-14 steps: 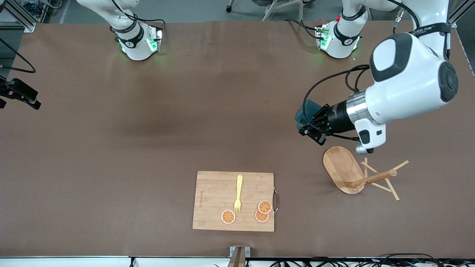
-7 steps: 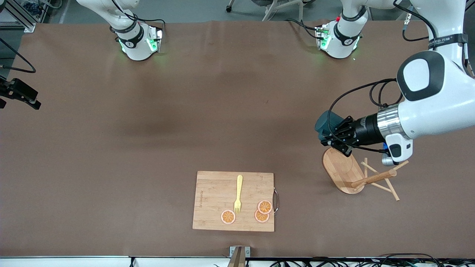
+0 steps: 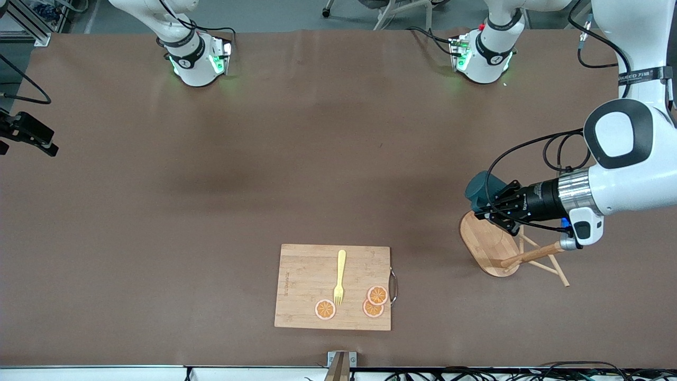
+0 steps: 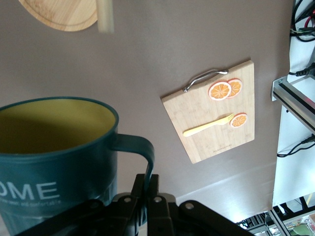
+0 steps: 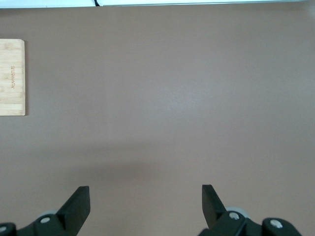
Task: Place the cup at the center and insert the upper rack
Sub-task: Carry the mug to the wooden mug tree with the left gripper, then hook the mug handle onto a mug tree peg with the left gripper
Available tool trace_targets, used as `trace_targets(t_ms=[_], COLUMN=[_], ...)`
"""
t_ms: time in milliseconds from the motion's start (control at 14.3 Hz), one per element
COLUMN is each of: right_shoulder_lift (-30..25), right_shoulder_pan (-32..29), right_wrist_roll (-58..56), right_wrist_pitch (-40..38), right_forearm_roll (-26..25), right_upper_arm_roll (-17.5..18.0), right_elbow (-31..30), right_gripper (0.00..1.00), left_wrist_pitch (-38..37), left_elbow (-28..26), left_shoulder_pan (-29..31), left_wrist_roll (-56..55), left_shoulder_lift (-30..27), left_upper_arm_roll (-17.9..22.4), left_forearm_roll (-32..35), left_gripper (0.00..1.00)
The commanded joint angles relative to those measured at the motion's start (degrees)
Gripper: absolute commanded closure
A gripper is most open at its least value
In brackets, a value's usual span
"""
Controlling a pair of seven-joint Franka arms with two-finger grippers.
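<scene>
My left gripper (image 3: 485, 205) is shut on the handle of the cup (image 3: 480, 189), a dark teal mug with a yellow inside, and holds it tilted in the air over the upper edge of the rack's base. In the left wrist view the fingers (image 4: 139, 183) pinch the thin handle of the cup (image 4: 54, 147). The upper rack (image 3: 489, 243), a wooden mug tree with an oval base, lies tipped over on the table toward the left arm's end, its post (image 3: 531, 255) and pegs pointing sideways. Its base also shows in the left wrist view (image 4: 59, 12). My right gripper (image 5: 145, 196) is open and empty over bare table.
A rectangular wooden cutting board (image 3: 301, 296) with a metal handle lies near the table's front edge at the middle. It carries a yellow fork (image 3: 339, 278) and three orange slices (image 3: 373, 301). The board also shows in the left wrist view (image 4: 206, 142).
My left arm has carried the cup toward the left arm's end of the table and lower in the front view, from bare table to over the rack's base. The rack has not moved.
</scene>
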Motion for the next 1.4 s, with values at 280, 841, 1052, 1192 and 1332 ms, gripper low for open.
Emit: trace_targets(t_ms=[280,841,1052,1192,1332], right_shoulder_lift=[-0.31,-0.22,-0.22,-0.22,-0.22], right_shoulder_pan=[0.17,0.08,0.08,0.08,0.17], right_wrist_roll=[-0.31,-0.23,-0.23,-0.31,-0.31], right_wrist_pitch=[0.04,0.12,0.21,0.21,0.21], right_forearm_roll=[0.64,0.64,0.64,0.64,0.64], right_upper_arm_roll=[-0.11,-0.11,-0.11,-0.11,-0.11], right_elbow=[-0.03,-0.03,-0.03,-0.03,-0.03], right_gripper=[0.00,0.00,0.00,0.00,0.00], left_wrist_pitch=[-0.11,0.59,0.68,0.68,0.77], left_elbow=[-0.04,0.67,0.93,2.33,2.42], left_shoulder_pan=[3.47,3.30,2.95,2.86,2.86], left_wrist_roll=[6.22,7.11,6.49,6.40,6.40], left_shoulder_lift=[0.95,1.84,1.49,1.92,2.80], left_upper_arm_roll=[-0.26,-0.35,-0.44,-0.52,-0.61], left_forearm_roll=[-0.51,-1.13,-1.22,-1.22,-1.13], left_gripper=[0.99,0.99,0.99,0.99,0.99])
